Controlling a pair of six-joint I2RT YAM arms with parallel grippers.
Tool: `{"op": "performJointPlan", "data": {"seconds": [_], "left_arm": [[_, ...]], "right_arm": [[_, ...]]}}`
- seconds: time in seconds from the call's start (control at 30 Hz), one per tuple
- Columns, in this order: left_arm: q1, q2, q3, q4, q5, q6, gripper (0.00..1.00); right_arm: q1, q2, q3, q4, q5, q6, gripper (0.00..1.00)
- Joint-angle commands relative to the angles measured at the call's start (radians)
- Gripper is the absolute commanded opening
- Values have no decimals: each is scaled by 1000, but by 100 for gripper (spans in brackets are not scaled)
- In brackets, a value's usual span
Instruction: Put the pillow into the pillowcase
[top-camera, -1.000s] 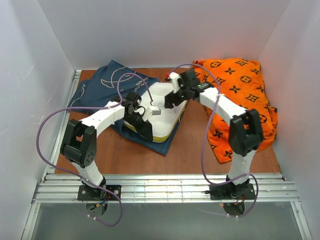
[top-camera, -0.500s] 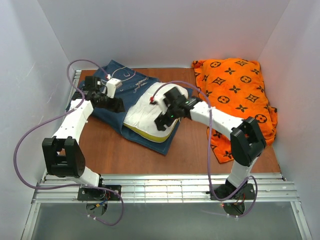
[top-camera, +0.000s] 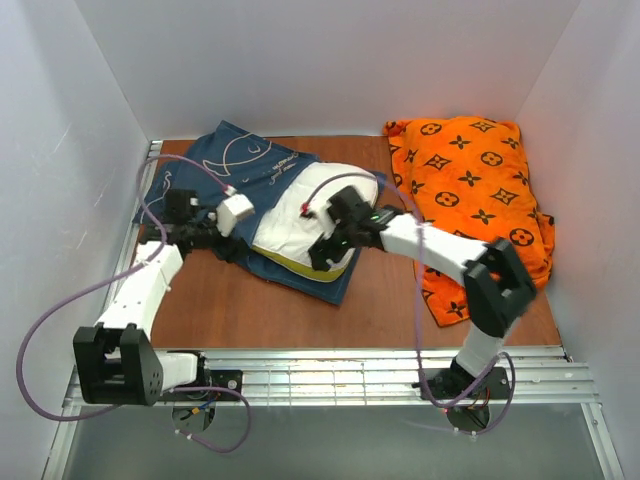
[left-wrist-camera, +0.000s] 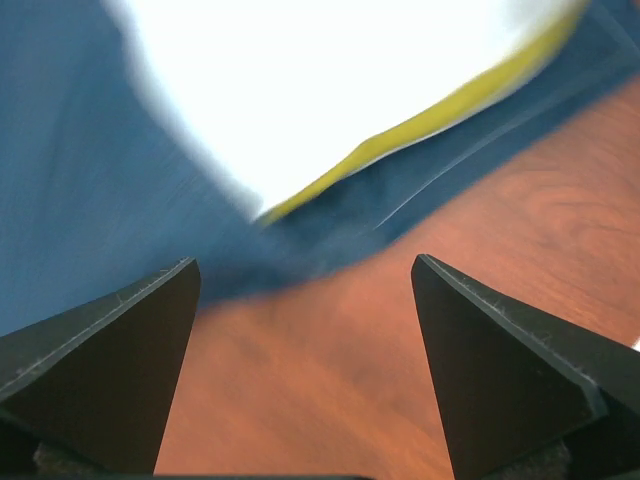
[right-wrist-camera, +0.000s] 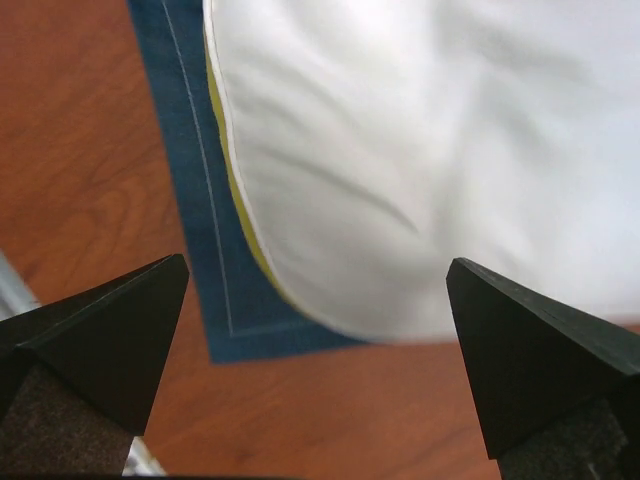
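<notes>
The pillow (top-camera: 305, 210), plump, soft and likely light, lies at the frame's centre on the navy pillowcase (top-camera: 225, 160); how far it is tucked in I cannot tell. It should squash rather than slide, so its yellow-banded lower edge looks the best pinch. The limp case will bunch; take its hem. The left gripper (left-wrist-camera: 304, 262) and right gripper (right-wrist-camera: 316, 260) both gape wide, holding nothing. The orange monogram cloth (top-camera: 465, 170) sits at right, well clear; nothing blocks the way.

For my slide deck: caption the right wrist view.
Open right hand hovers above the white pillow, which lies on the navy pillowcase on the wooden table.
</notes>
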Motion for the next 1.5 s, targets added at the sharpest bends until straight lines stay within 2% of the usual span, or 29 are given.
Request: {"op": "performJointPlan", "data": {"seconds": [0.0,0.13,0.17,0.23,0.4,0.53,0.6,0.63,0.67,0.7,0.77,0.9,1.03,1.2,1.27,1.3,1.33,1.47], "left_arm": [[-179,-69,-97,172,-32,259,81],[-365,-34,-146,433,-187,303,83],[-434,3,-156,473,-219,325,83],[-483,58,-150,528,-258,386,83],[-543,208,-82,527,-273,559,85],[-559,325,-45,481,-261,620,85],[-563,375,-6,450,-255,563,76],[-565,432,72,380,-252,539,64],[-565,467,112,349,-252,499,46],[-563,495,163,316,-247,439,17],[-554,551,272,219,-206,317,0],[-542,555,323,196,-147,203,0],[-531,569,367,157,-114,143,0],[-508,586,419,148,-94,91,0],[-496,598,453,124,-89,71,0],[-494,606,482,116,-83,58,0],[-493,612,492,95,-84,58,0],[-484,618,531,35,-172,67,0]], "right_arm": [[-114,-262,-85,27,-220,107,99],[-267,-422,-262,22,-375,214,99],[-290,-440,-310,25,-392,230,99],[-356,-481,-387,62,-428,257,99],[-389,-506,-507,109,-433,315,97],[-398,-451,-533,117,-399,322,95],[-396,-422,-534,123,-413,325,95],[-396,-390,-527,126,-420,325,95],[-398,-370,-521,131,-429,325,95],[-398,-348,-510,129,-442,325,94],[-396,-275,-473,128,-469,329,90],[-396,-160,-427,161,-450,342,81],[-393,-49,-410,252,-373,395,82],[-389,86,-329,298,-393,467,81],[-384,112,-311,336,-437,487,61],[-386,123,-300,353,-463,493,42],[-386,121,-292,364,-486,497,2],[-416,19,-306,367,-525,468,1]]}}
